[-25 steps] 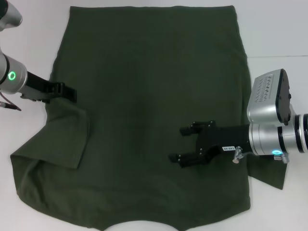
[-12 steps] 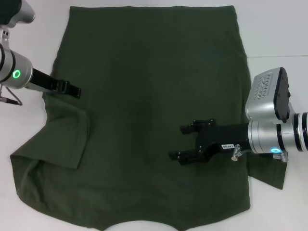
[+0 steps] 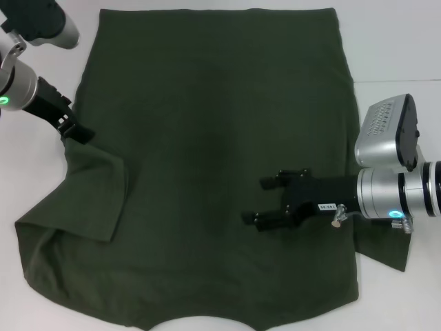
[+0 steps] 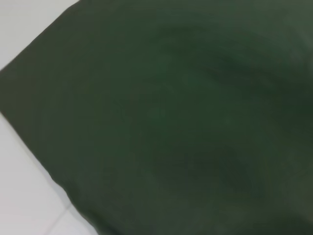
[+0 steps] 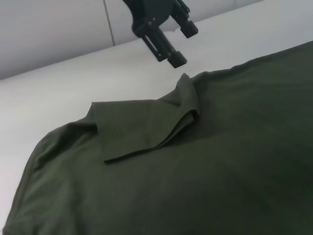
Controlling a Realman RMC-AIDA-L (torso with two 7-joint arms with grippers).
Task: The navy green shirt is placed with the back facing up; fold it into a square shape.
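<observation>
- Right pincer [image 3: 257,201] with jaws apart, clamped on nothing, poised over the navy green shirt [image 3: 207,138] spread back-up on the white tabletop [image 3: 393,41].
- Left pincer [image 3: 74,131] at the shirt's left edge, just beyond the folded-in sleeve [image 3: 96,200]; jaws open.
- Risk: snagging one layer only, dragging fabric askew, spoiling the square.
- Collar cut off below; right sleeve mostly hidden beneath the right arm.

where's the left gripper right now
In the head view the left gripper is at the shirt's left edge, just above the folded-over left sleeve of the navy green shirt, far from the right gripper, which hovers open over the shirt's right half.
</observation>
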